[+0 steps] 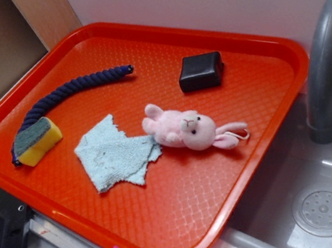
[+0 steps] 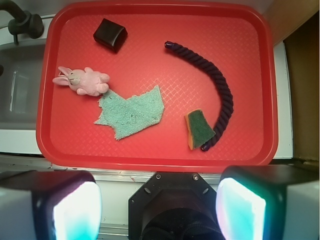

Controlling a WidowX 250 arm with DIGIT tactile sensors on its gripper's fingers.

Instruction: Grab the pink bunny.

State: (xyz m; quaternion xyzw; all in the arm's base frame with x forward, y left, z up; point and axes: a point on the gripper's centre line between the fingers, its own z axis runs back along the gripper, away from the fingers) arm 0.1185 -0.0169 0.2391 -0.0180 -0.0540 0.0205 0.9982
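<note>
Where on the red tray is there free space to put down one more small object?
The tray is bare in front, between the rag and the near rim, and behind, between the rope and the black block. The middle is crowded: the bunny touches the rag, and the sponge lies against the rope.

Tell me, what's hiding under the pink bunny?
The pink bunny lies on the red tray, and its feet rest on a corner of the light-blue rag. Whatever is right beneath its body is covered, so nothing else can be seen there.
</note>
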